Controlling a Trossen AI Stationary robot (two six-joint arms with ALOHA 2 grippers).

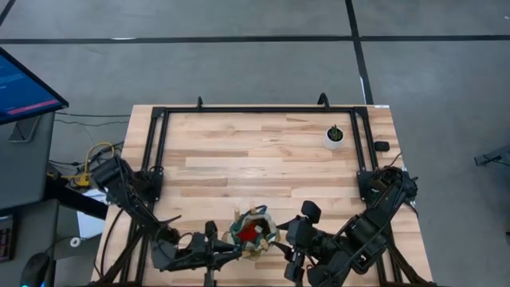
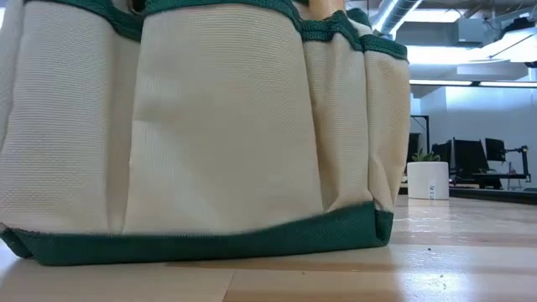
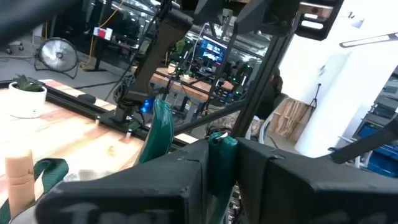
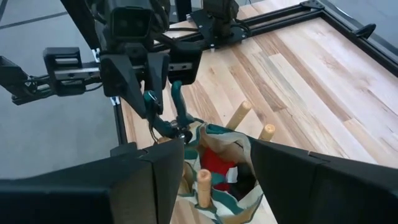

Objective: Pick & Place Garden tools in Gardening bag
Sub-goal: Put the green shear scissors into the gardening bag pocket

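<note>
The gardening bag (image 1: pixel 253 231) stands at the middle of the table's near edge and fills the low view (image 2: pixel 201 126). Three wooden tool handles (image 4: pixel 239 115) stick up out of it, and a red item (image 4: pixel 214 165) lies inside. My left gripper (image 1: pixel 227 243) is at the bag's left rim, shut on the green-handled pruning shears (image 4: pixel 163 109). My right gripper (image 1: pixel 285 239) is open at the bag's right side. In its wrist view its two fingers stand wide apart, with the bag (image 4: pixel 217 186) between them. My left gripper pinches one of the shears' two green handles (image 4: pixel 151 102) between its fingers, coming from the table's left. That handle also shows between the fingers in the left wrist view (image 3: pixel 158 130). The shears hang tilted, their pivot end (image 4: pixel 177 132) down at the bag's left rim. I cannot tell whether my right gripper touches the bag.
A small white pot with a plant (image 1: pixel 335 137) stands at the table's far right and also shows in the low view (image 2: pixel 428 179). A black frame rail (image 1: pixel 255 110) runs along the table's far edge and sides. Bare wood lies between the bag and the far rail.
</note>
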